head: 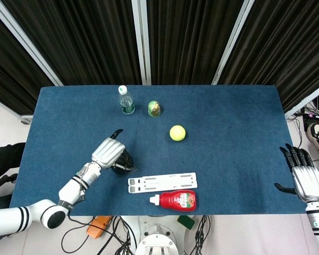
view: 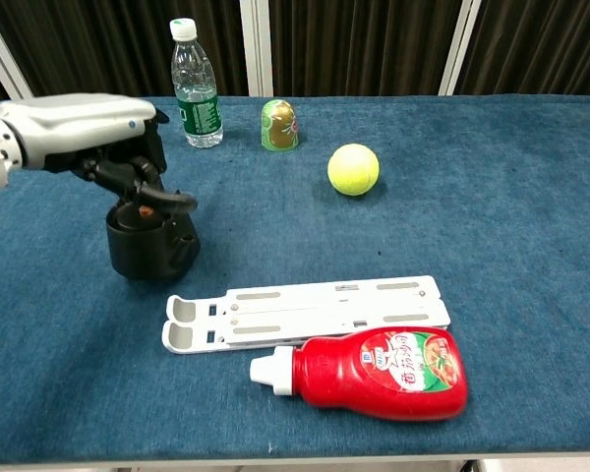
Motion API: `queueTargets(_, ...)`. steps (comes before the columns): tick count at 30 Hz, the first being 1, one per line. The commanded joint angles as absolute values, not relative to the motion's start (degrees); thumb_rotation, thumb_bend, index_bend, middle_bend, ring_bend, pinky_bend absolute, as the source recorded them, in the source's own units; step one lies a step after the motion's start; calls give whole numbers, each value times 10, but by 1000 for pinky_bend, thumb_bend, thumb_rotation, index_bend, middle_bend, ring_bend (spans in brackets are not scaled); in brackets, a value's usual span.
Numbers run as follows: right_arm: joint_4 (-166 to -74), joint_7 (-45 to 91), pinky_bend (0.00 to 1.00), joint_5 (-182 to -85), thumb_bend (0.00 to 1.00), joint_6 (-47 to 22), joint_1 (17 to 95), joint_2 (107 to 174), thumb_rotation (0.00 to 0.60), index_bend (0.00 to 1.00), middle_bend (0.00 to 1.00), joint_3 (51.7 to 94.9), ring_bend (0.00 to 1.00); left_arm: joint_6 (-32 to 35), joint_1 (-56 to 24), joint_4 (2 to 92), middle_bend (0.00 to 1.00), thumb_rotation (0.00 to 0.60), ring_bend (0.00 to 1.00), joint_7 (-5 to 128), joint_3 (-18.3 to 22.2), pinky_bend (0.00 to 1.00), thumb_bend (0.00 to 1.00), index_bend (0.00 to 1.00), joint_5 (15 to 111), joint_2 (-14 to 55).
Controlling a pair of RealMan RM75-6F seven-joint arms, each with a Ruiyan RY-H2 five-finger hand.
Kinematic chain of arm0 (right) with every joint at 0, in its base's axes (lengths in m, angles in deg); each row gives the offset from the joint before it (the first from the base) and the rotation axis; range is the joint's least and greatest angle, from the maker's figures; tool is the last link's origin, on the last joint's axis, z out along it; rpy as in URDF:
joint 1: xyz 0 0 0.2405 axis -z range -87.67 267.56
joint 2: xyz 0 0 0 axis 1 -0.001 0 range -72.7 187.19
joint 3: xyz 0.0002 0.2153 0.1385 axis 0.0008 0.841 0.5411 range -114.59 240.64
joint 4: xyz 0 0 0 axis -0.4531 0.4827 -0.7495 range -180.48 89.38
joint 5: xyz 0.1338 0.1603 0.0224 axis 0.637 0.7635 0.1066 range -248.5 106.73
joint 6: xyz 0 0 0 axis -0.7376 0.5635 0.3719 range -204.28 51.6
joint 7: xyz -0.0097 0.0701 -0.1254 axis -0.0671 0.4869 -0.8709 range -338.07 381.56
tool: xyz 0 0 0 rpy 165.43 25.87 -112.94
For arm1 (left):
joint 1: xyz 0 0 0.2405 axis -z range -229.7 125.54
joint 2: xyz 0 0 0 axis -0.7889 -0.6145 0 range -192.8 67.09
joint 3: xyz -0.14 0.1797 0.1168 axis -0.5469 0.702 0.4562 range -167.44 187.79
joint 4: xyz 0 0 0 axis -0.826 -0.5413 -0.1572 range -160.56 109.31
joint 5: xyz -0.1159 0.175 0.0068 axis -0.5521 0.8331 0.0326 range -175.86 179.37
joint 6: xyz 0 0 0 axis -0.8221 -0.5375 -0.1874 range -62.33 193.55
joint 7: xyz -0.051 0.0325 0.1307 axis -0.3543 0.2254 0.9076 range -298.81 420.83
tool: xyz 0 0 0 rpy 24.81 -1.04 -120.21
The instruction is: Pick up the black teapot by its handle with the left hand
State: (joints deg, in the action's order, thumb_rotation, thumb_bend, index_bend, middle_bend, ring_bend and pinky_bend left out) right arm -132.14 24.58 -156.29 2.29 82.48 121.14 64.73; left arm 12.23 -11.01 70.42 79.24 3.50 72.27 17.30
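The black teapot (head: 124, 161) (view: 147, 246) stands upright at the front left of the blue table (head: 228, 117). Its thin handle (view: 167, 200) arches over the lid. My left hand (head: 107, 152) (view: 79, 128) sits on top of the teapot, with its fingers curled around the handle. I cannot tell whether the teapot's base touches the cloth. My right hand (head: 303, 178) rests at the table's right edge with fingers spread and nothing in it. It shows in the head view only.
A water bottle (view: 196, 87), a small green egg-shaped object (view: 279, 125) and a tennis ball (view: 353, 169) stand behind the teapot. A white folding stand (view: 305, 311) lies just right of and in front of the teapot. A red ketchup bottle (view: 379, 372) lies near the front edge.
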Motion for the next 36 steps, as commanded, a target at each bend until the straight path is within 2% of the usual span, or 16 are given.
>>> queueTargets(1, -1320, 248, 0, -1564, 174, 25, 826, 1211, 600, 0, 0, 648, 0, 114, -113, 712, 1000, 101, 999, 787, 30, 14, 104, 1000, 721, 164)
queueTargets(3, -1319, 250, 0, -1565, 174, 26, 826, 1212, 600, 0, 0, 648, 0, 107, -116, 718, 1000, 66, 999, 783, 28, 15, 101, 1000, 719, 157)
queueTargets(6, -1315, 254, 0, -1566, 174, 27, 827, 1214, 600, 0, 0, 647, 0, 101, -120, 729, 1000, 46, 1000, 775, 24, 35, 111, 1000, 711, 149)
queueTargets(16, -1305, 267, 0, -1569, 174, 32, 831, 1215, 600, 0, 0, 646, 0, 54, -132, 738, 1000, 70, 1000, 815, 13, 196, 195, 1000, 674, 155)
queueTargets(20, -1302, 271, 0, -1569, 175, 32, 831, 1216, 600, 0, 0, 646, 0, 42, -134, 746, 1000, 87, 1000, 834, 9, 294, 221, 1000, 651, 156)
queueTargets(23, -1301, 272, 0, -1570, 174, 31, 831, 1217, 600, 0, 0, 646, 0, 33, -136, 749, 1000, 109, 1000, 846, 8, 372, 239, 1000, 641, 156)
queueTargets(31, -1300, 273, 0, -1571, 174, 30, 830, 1217, 600, 0, 0, 646, 0, 18, -139, 752, 1000, 277, 1000, 864, 6, 485, 262, 1000, 622, 156)
queueTargets(36, -1301, 272, 0, -1570, 174, 29, 830, 1217, 600, 0, 0, 646, 0, 11, -141, 752, 1000, 294, 1000, 869, 3, 526, 268, 1000, 609, 158)
